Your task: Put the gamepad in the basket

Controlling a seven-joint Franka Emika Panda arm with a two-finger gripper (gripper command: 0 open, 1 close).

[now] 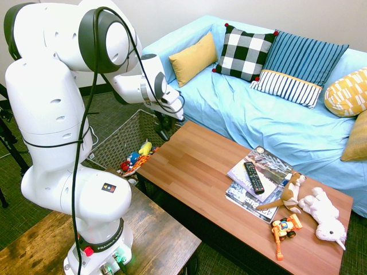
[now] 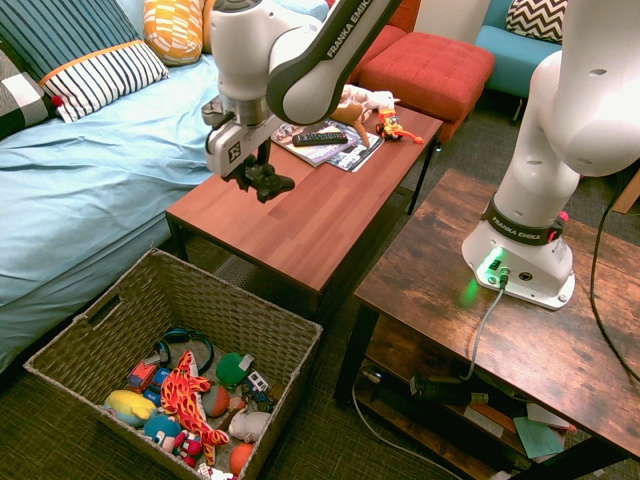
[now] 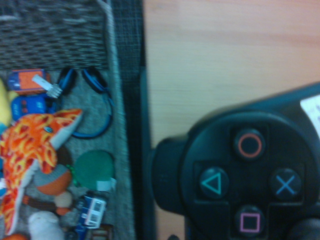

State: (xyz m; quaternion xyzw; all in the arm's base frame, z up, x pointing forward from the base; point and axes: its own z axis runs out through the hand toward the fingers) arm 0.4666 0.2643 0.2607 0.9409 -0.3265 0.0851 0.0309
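Under the tool (image 2: 258,172): gamepad (image 2: 265,183) is clamped in it, lifted clear of the worktop (image 2: 320,215), hanging above the worktop's near end. Wrist view confirms, pad (image 3: 240,175) fills the frame close up w/ circle/triangle/cross/square btns, wood surface behind it, basket contents off to one side.

Progress, my read: pick is done, lift is done. Transfer only partly, tool is over the worktop edge zone, not yet over the basket (image 2: 290,335). Basket sits on the floor below and beyond the tool, just past the worktop's end, well lower than the pad.

Left to do: carry pad out past the edge, get it above the basket opening, lower, let go. Not yet released.

Basket's already got stuff in it: orange fish-like plush (image 2: 185,392), blue headphones (image 2: 185,343), green ball (image 2: 232,368), small toy cars etc. Plenty of open room nearer the tool side, so drop shd land fine.

Behind the tool on the far end of the worktop: mags w/ a slim remote (image 2: 320,139) on top, plush toys. Not in the way.
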